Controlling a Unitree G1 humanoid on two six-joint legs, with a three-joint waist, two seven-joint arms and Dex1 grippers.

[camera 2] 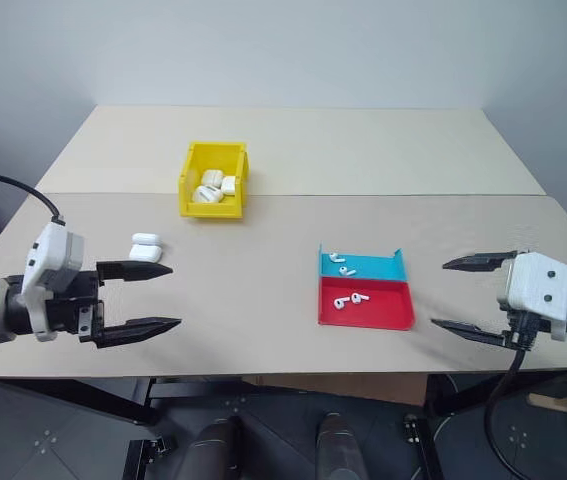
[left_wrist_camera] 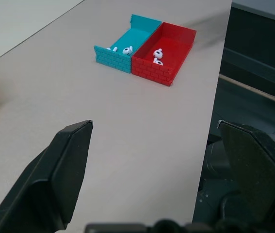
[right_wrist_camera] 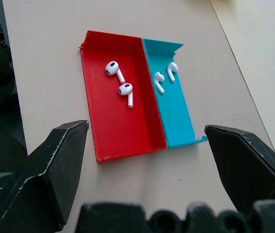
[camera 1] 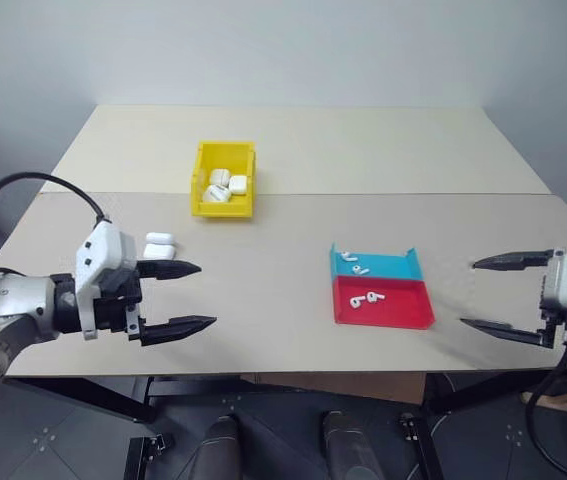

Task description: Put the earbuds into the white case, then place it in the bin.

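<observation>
white case [camera 2: 146, 247] just beyond left gripper [camera 2: 152, 297]; both grippers spread wide, empty; right gripper [camera 2: 475, 296] nr earbuds [right_wrist_camera: 119, 83]

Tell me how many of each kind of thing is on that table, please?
Earbuds: 4, two in the red half and two in the blue half of the tray
White cases: 4, one loose on the table and three in the yellow bin
Yellow bin: 1
Red-and-blue tray: 1
Total: 10
</observation>
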